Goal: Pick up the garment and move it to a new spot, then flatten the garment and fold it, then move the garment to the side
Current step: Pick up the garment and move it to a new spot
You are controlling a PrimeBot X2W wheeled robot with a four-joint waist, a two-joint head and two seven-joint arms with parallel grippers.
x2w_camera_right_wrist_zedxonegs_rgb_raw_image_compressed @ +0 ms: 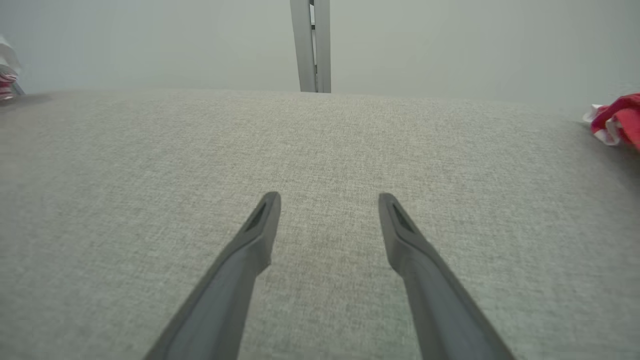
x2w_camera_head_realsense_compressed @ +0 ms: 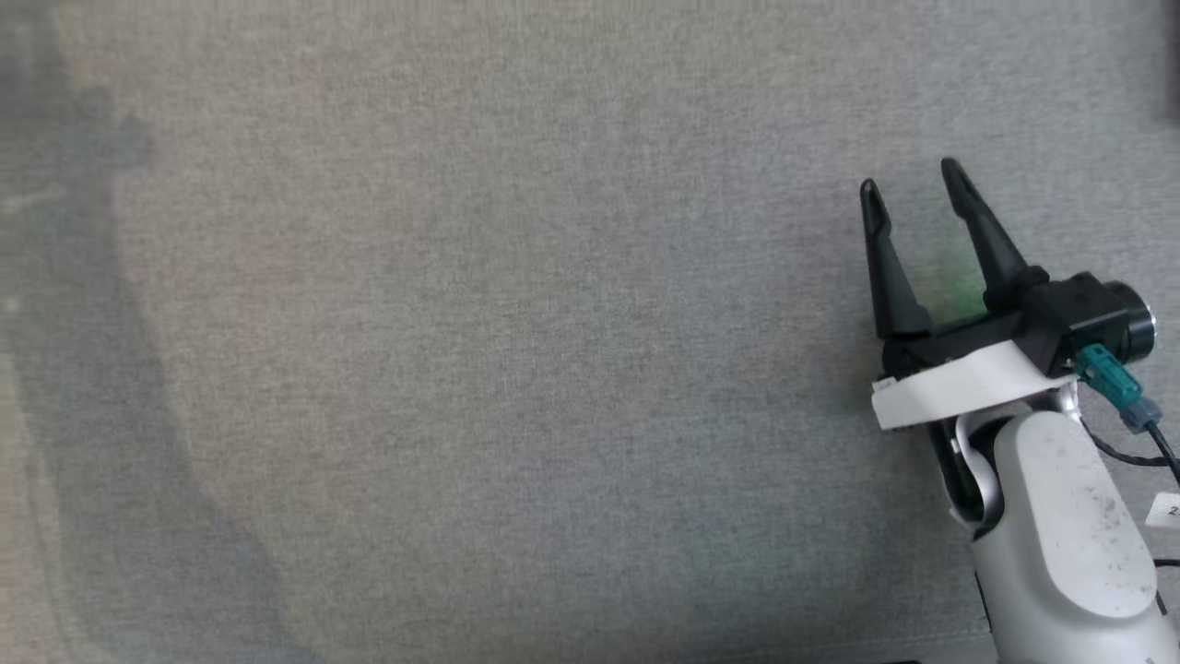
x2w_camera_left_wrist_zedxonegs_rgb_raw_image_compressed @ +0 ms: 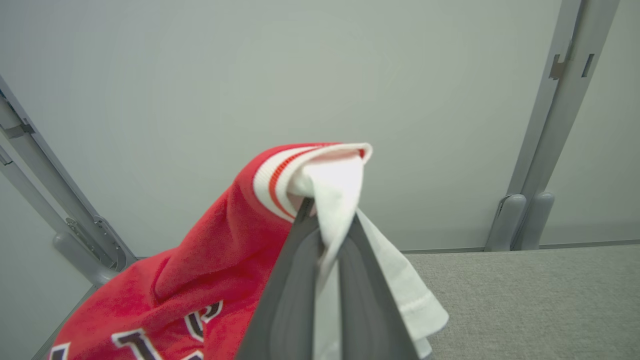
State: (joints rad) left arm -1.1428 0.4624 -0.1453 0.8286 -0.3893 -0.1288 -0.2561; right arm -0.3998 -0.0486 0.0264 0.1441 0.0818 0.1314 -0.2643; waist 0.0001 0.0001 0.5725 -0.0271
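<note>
Two dark fingers of the left gripper (x2w_camera_left_wrist_zedxonegs_rgb_raw_image_compressed: pixel 327 215) are seen pressed together in the left wrist view, clamped on a white fold of the garment (x2w_camera_left_wrist_zedxonegs_rgb_raw_image_compressed: pixel 210 260). The garment is held up off the grey fabric surface (x2w_camera_left_wrist_zedxonegs_rgb_raw_image_compressed: pixel 525 300) at its ribbed edge (x2w_camera_left_wrist_zedxonegs_rgb_raw_image_compressed: pixel 272 180), which is white with red stripes. The red body is draped down to the lower left of that view. Black lettering (x2w_camera_left_wrist_zedxonegs_rgb_raw_image_compressed: pixel 150 340) outlined in white is printed on the red cloth, but only parts of a few characters are shown and no word can be read.

In the head view the right gripper (x2w_camera_head_realsense_compressed: pixel 910 180) is seen with its fingers spread wide and nothing between them, above bare grey surface. A teal connector (x2w_camera_head_realsense_compressed: pixel 1111 378) is fitted beside its wrist. A white tag (x2w_camera_head_realsense_compressed: pixel 1166 509) at the frame edge is cut off and cannot be read.

In the right wrist view the same spread fingers are shown over the surface, and red and white cloth (x2w_camera_right_wrist_zedxonegs_rgb_raw_image_compressed: pixel 617 120) is seen at the right edge. Whether it belongs to the held garment cannot be told.
</note>
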